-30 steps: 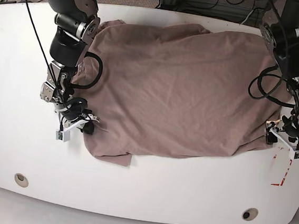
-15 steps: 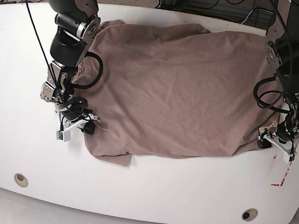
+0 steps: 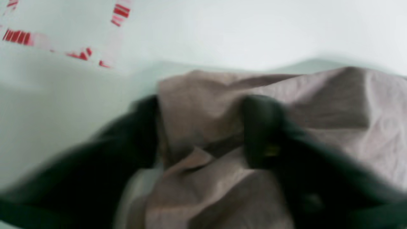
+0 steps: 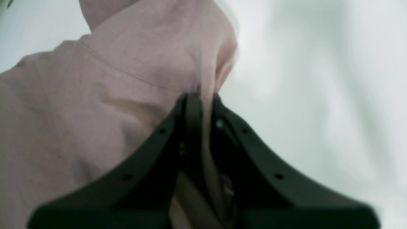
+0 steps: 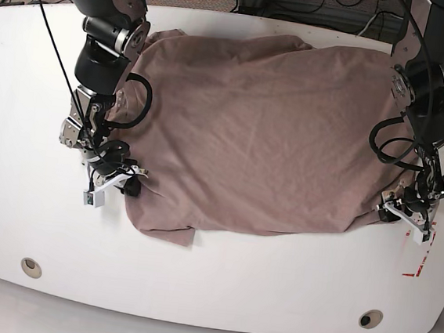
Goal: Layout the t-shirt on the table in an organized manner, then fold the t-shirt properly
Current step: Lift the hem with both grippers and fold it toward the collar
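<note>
The table [image 5: 211,276] is wide, white and glossy, with rounded corners. The shirt [image 5: 265,131] lies spread over its middle and far part, soft, mauve-brown, with many fine wrinkles; its near hem runs unevenly, and a small flap hangs at 7 o'clock.

One second ago the left gripper [image 5: 408,213] stood on bare table just outside the cloth at 4 o'clock. Now it has moved inward and sits over the shirt's corner. In the left wrist view its jaws are apart, with a fold of cloth [image 3: 203,127] lying between the two dark fingers [image 3: 260,127], so the grasp seems not yet closed. This probably means that the layout step continues and this corner will be pulled flat next.

The right gripper [image 5: 114,181] has not moved from the shirt's edge at 8 o'clock. In the right wrist view its jaws are pressed together on a thin ridge of cloth [image 4: 203,73].

Red tape marks [image 5: 417,264], broken and worn, lie close to the left gripper.
</note>
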